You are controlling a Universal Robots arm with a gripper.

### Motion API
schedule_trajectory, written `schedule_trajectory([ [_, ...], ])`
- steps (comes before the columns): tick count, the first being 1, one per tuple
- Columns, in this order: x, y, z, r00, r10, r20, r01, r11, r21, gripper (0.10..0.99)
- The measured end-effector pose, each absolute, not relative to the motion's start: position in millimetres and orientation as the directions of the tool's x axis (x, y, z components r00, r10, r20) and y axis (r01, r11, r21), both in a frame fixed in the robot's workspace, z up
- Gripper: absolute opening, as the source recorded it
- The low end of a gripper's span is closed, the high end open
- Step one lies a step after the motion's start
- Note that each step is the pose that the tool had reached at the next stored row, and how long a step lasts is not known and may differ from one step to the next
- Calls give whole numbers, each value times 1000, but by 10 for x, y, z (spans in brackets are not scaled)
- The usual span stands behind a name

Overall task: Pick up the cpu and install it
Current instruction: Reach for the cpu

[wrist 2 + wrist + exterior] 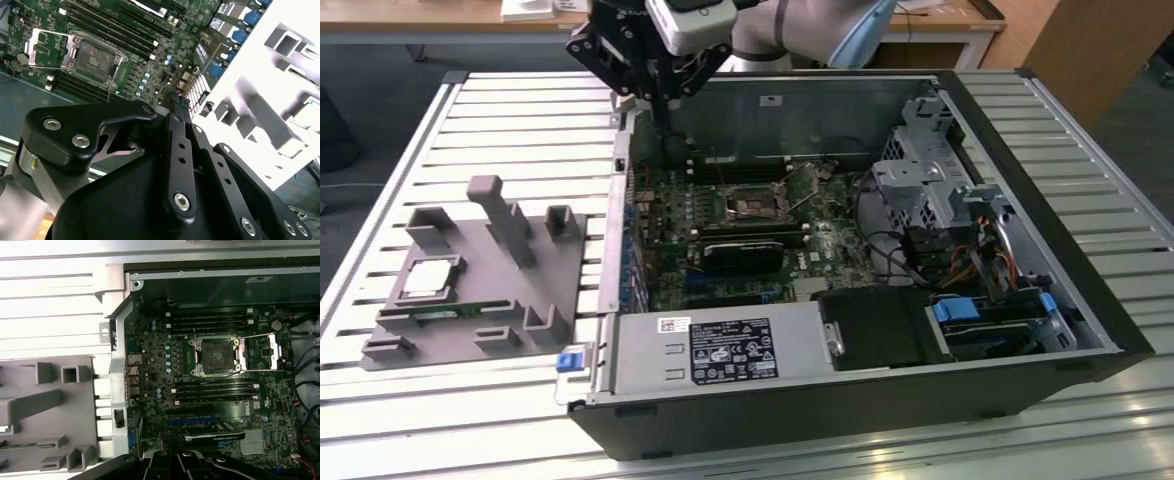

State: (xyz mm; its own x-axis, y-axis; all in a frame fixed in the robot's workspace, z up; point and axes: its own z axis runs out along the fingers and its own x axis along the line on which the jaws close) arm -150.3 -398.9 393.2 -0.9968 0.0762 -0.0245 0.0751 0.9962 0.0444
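The cpu (430, 279) is seen on the grey holder (520, 295) (outside the case (854, 425)), well apart from the gripper (176, 98), which is clenched empty

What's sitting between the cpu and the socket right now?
Between cpu and socket, the exterior view shows the holder's upright posts and the case wall.

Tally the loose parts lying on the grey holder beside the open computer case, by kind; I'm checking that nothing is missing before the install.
On the grey plastic holder:
Small flat square silvery-grey cpu: 1
Long thin green memory stick: 1
Total: 2
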Motion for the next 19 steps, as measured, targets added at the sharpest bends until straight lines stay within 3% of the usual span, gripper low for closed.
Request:
schedule_trajectory([
  [19, -1644, -3990, 3931, -997, 76, -24, 75, 996, 44, 106],
])
